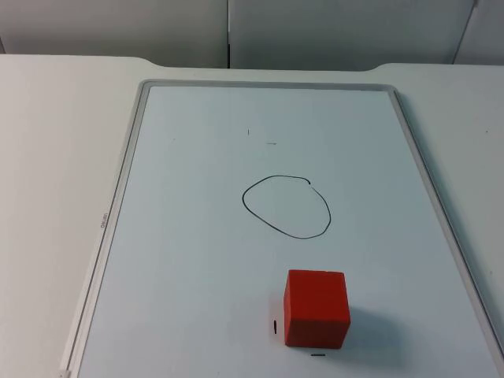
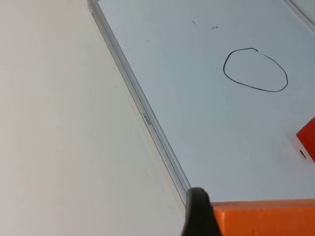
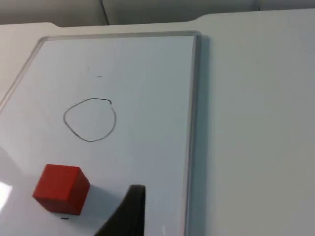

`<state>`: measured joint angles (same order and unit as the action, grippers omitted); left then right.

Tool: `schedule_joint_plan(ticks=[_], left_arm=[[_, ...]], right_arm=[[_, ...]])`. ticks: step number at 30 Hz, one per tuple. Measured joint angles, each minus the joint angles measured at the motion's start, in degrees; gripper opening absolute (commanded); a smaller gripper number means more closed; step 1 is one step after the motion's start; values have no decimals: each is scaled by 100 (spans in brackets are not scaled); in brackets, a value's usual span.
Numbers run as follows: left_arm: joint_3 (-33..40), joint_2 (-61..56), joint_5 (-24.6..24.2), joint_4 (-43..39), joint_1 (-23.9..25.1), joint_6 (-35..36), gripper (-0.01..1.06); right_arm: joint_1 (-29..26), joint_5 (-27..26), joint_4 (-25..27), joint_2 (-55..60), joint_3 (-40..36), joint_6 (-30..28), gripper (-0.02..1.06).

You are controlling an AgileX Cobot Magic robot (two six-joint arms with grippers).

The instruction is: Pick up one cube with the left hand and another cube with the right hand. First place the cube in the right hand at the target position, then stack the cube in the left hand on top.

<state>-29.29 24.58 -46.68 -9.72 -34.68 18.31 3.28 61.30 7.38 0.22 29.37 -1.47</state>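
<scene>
Top view has the red cube (image 1: 316, 309) sitting on the whiteboard (image 1: 197, 236), just below the drawn circle (image 1: 286, 206). Left gripper (image 2: 199, 216) is up against an orange cube (image 2: 261, 219); its jaws are closed on it, but can't tell if the right gripper's are apart. Right gripper (image 3: 130, 211) hangs well away from the red one. Looks light, rigid, flat-sided, so I'd pinch opposite faces mid-height.

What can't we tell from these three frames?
- Orange block: left wrist view, cut off by the picture's edge beside a black fingertip; it is gripped, but its whole shape can't be told.
- Left and right jaws: left closed on the orange block, right open or shut can't be told; one right fingertip shows, partly cropped.
- Small black marks beside the red cube on the framed whiteboard: too small to read, top view.
- Hand-drawn black circle: nothing in it.
</scene>
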Motion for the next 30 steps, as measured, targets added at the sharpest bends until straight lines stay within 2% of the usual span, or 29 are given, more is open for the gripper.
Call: schedule_joint_plan(ticks=[6,10,11,16,17,20,22,23,25,28,29,30], left_arm=[[0,0,0,0,0,0,19],[0,0,0,-18,0,0,19],[0,0,0,-18,0,0,19],[0,0,0,-45,0,0,19],[0,0,0,-45,0,0,19],[0,0,0,-80,0,0,19],[0,0,0,-80,0,-11,19],[0,0,0,-80,0,-11,19],[29,0,27,-80,0,-11,19],[210,-5,81,-89,0,-11,19],[210,-5,81,-89,0,-11,19],[238,-5,95,-89,0,-11,19]], right_arm=[[0,-387,715,457,144,-724,104],[0,-809,1824,1454,299,-1941,101],[0,-809,1824,1454,299,-1941,100],[0,-1260,2732,3183,738,-3641,100],[0,-1260,2732,3183,738,-3641,100],[29,-1327,3129,4296,1273,-4263,98],[183,-1344,3223,4984,1733,-4476,96],[183,-1344,3223,4984,1733,-4476,95],[514,-1375,3226,5681,2116,-4572,94],[1287,-1476,2876,6586,2742,-4623,94],[1287,-1476,2876,6586,2742,-4623,94],[1602,-1524,2660,6875,2912,-4623,94]])
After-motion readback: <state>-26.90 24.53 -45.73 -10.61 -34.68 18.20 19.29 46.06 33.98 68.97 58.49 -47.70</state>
